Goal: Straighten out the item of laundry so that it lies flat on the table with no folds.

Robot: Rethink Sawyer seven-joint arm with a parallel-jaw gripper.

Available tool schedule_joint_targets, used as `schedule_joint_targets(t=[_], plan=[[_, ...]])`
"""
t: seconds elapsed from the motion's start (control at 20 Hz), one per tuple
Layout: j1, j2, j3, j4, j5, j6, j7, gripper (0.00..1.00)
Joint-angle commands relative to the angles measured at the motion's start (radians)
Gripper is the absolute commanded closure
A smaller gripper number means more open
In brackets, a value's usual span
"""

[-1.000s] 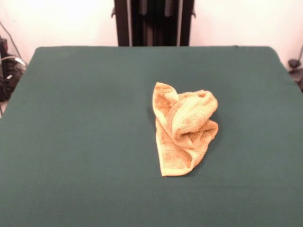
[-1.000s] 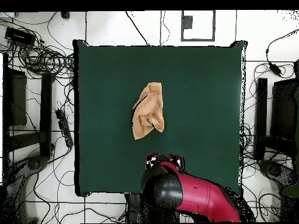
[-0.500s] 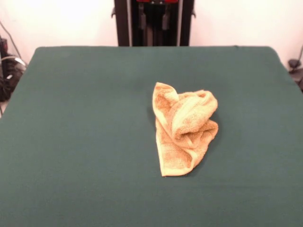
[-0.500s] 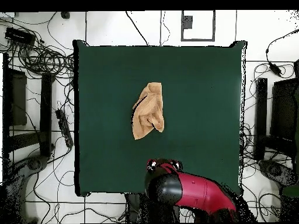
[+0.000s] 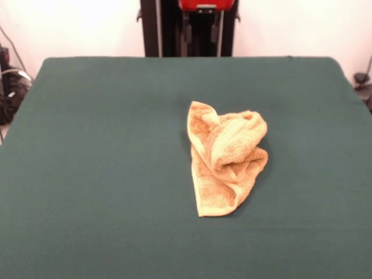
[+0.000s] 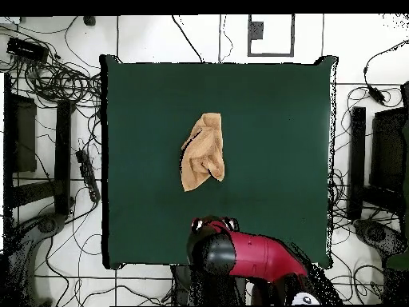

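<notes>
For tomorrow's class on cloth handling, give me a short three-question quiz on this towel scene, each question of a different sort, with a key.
1. True or false: the towel lies flat on the table.
2. Multiple choice: in the overhead view, the arm is A) above the towel, B) over the table's edge, apart from the towel, C) touching the towel.
3. Fill in: the table's cloth is dark ____.

Key: 1 false, it is crumpled and folded over itself; 2 B; 3 green.

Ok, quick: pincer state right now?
Pincer: open and empty; only partly visible at the top edge, well clear of the towel.
</notes>
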Motion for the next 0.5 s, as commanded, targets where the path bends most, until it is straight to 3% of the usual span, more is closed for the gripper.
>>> schedule_joint_targets(t=[0.05, 0.3, 0.5], plan=[[0.064, 0.007, 0.073, -0.114, 0.008, 0.035, 0.112, 0.0], [0.078, 0.004, 0.081, -0.144, 0.028, 0.094, 0.104, 0.0], [0.086, 0.017, 0.082, -0.148, 0.027, 0.058, 0.114, 0.0]])
